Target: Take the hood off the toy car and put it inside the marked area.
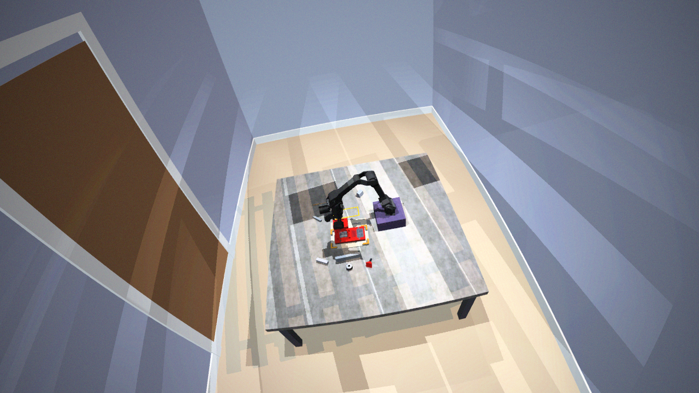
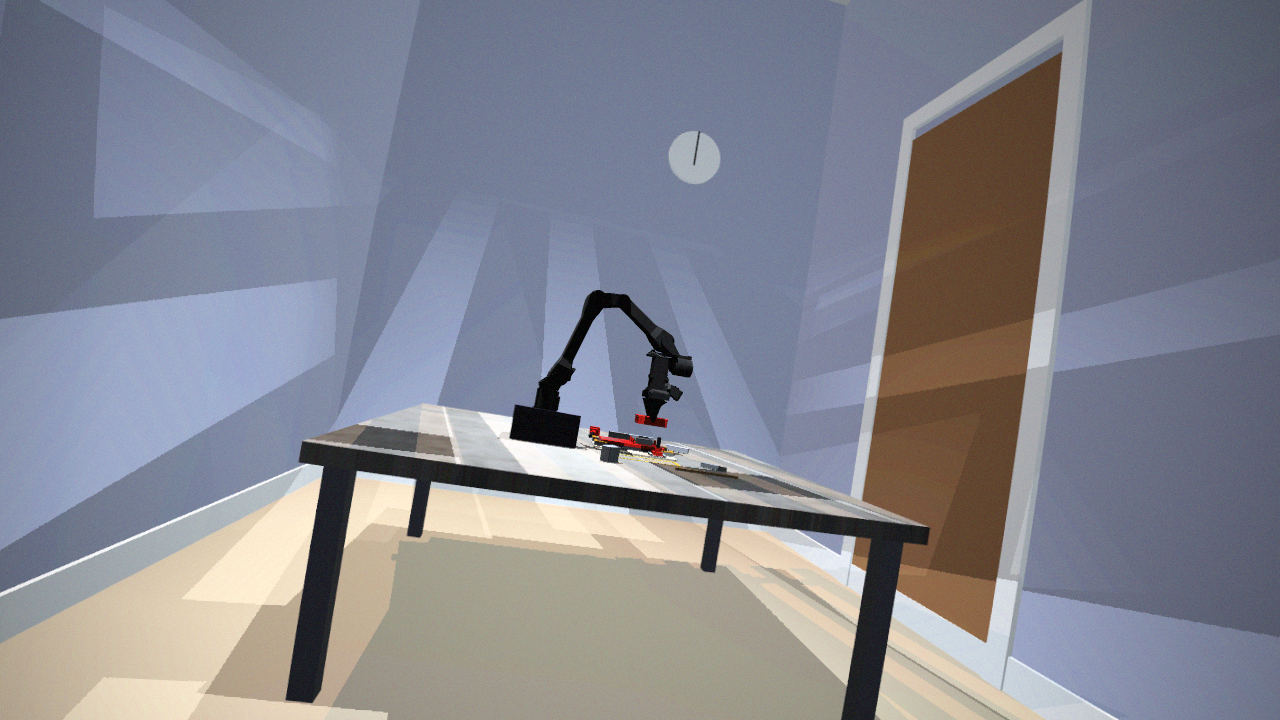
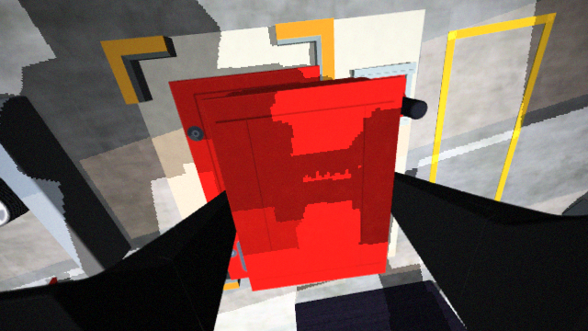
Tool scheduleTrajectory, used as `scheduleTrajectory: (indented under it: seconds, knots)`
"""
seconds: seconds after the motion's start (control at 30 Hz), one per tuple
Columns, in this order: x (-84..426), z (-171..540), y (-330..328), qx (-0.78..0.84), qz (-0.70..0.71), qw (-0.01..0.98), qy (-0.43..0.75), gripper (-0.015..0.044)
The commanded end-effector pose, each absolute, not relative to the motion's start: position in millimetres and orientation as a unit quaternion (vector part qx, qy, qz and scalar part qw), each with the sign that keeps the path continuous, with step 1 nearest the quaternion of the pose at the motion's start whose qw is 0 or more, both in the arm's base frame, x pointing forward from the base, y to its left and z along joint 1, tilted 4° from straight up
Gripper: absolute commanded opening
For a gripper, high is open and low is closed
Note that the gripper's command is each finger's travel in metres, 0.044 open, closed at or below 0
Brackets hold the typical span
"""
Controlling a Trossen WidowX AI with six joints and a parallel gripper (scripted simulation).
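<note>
Your gripper (image 1: 339, 225) (image 2: 655, 413) (image 3: 309, 188) is quite wide open, but its two fingers are pressed on the sides of the red hood (image 1: 344, 222) (image 2: 649, 420) (image 3: 317, 184), so you have hold of it. The hood is up in the air, over part of the toy car (image 1: 353, 234) (image 2: 626, 441) (image 3: 248, 78) and not touching it. You can see orange corners (image 1: 333, 245) (image 3: 112, 60) around the car. The yellow box line (image 1: 359, 211) (image 3: 443, 101) is on the table near the car, and your hood is not down inside it.
</note>
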State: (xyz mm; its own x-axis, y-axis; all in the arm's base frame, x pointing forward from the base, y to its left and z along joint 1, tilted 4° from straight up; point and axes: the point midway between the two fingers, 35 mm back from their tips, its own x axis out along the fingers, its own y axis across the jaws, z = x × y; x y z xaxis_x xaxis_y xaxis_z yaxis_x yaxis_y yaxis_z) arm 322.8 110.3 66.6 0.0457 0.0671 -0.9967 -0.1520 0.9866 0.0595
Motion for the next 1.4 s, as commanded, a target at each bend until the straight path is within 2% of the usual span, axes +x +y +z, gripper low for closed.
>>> scheduleTrajectory:
  seconds: [0.0, 1.37]
  knots:
    - [327, 66, 95, -0.032, 0.077, 0.722, 0.687, 0.0000]
    - [326, 62, -67, -0.038, 0.073, 0.722, 0.687, 0.0000]
